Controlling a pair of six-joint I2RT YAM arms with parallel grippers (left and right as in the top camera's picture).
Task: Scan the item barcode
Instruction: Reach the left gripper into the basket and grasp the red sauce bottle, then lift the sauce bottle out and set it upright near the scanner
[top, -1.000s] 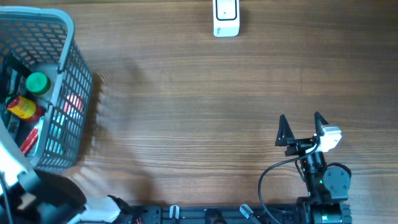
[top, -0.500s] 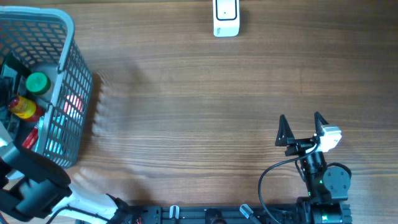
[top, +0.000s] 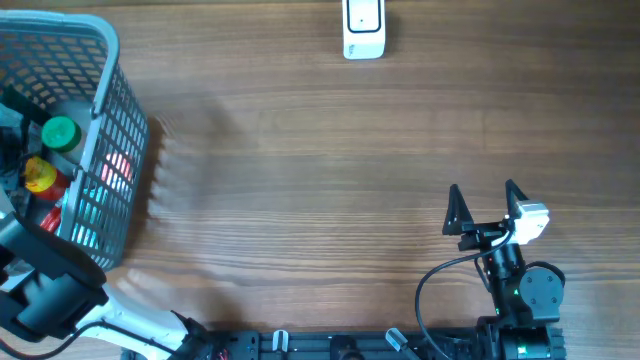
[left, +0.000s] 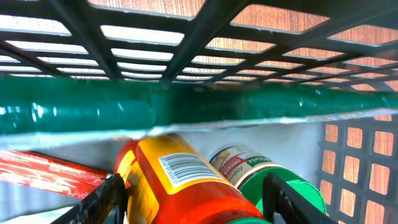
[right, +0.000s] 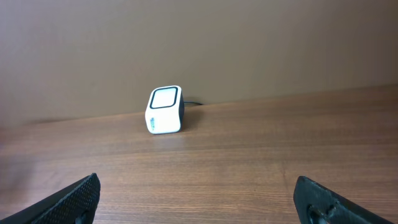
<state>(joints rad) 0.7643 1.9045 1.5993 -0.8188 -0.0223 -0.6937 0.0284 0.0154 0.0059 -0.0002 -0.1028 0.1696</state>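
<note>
Item: orange sauce bottle, barcode label facing up, lying inside the basket beside a green-lidded jar. Left fingers are inside the basket, partly apart, one on each side of the bottle; whether they press on it cannot be told. Right fingers stand wide apart and empty over the counter, well apart from the basket. White scanner sits likewise well apart from the basket.

Wooden table carries a grey basket (left); white scanner at far edge.
</note>
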